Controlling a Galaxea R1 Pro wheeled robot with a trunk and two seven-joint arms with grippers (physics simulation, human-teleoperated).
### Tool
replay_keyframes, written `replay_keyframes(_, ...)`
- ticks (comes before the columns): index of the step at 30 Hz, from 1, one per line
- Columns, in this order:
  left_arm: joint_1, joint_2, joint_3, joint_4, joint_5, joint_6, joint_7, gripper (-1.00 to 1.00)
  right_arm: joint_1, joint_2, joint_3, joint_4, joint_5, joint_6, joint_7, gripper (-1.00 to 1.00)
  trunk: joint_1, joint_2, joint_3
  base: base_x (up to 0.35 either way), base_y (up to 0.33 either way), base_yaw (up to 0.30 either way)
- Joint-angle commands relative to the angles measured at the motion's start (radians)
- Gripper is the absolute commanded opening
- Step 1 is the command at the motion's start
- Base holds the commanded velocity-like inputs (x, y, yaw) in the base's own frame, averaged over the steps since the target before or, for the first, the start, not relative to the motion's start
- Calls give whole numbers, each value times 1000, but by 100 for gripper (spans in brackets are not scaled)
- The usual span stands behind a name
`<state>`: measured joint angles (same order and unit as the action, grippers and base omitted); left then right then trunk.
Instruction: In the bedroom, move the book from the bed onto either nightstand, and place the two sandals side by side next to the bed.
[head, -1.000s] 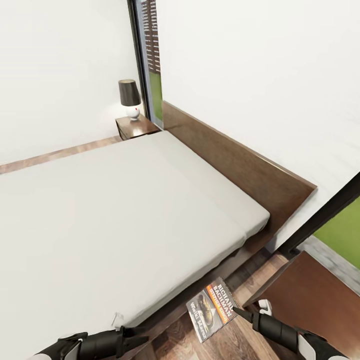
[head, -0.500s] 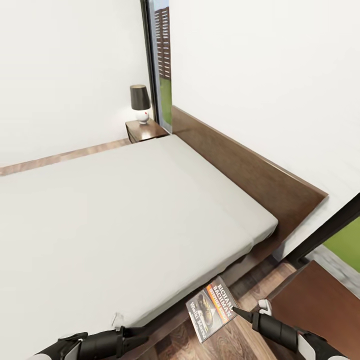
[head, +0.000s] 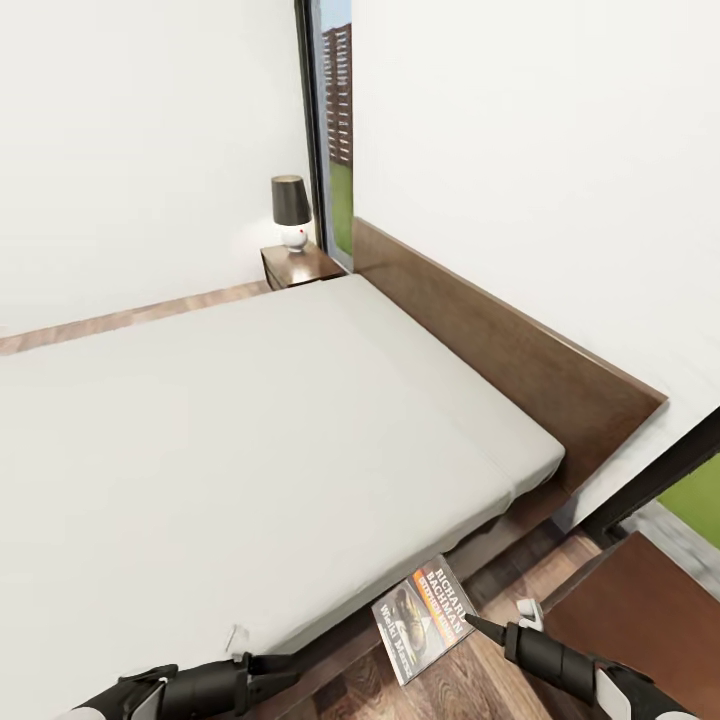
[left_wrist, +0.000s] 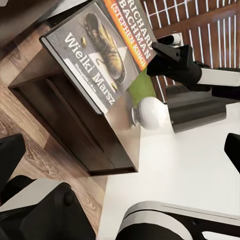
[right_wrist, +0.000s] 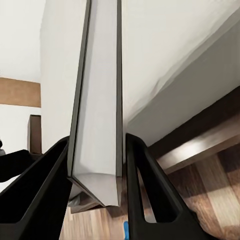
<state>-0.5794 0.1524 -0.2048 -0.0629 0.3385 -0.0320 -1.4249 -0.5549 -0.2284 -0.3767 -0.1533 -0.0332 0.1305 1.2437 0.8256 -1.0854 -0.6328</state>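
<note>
The book (head: 424, 618), dark-covered with an orange band and white "RICHARD BACHMAN" lettering, hangs tilted above the wood floor just off the bed's corner. My right gripper (head: 468, 625) is shut on its edge. In the right wrist view the book (right_wrist: 97, 100) stands edge-on between the two black fingers (right_wrist: 47, 185). The left wrist view looks past the book (left_wrist: 97, 47) at the near nightstand (left_wrist: 95, 125) and its white lamp base (left_wrist: 150, 112). My left gripper (head: 288, 670) hovers low by the bed frame, open and holding nothing. The bed (head: 250, 420) has a bare off-white mattress. The sandals are out of view.
The near nightstand (head: 650, 610) lies at the lower right, beside a black-framed window (head: 650, 480). A second nightstand (head: 300, 263) with a dark-shaded lamp (head: 290, 210) stands beyond the bed by the far window. The dark headboard (head: 500, 350) runs along the white wall.
The whole head view has shifted, so the camera has moved: bed, headboard and far nightstand sit further right in the picture. Both grippers and the held book keep their places.
</note>
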Motion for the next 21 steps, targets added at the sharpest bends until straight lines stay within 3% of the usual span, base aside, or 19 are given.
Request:
replay_keyframes(1,0,0,-8,0,8,-3,-2,100,0,0,-1,0,-4,11,4,-100,0,-1,-1,0,0,125)
replay_keyframes(21,0,-1,-8,1,8,-3,0,100,0,0,-1,0,-4,11,4,-100,0,-1,-1,0,0,277)
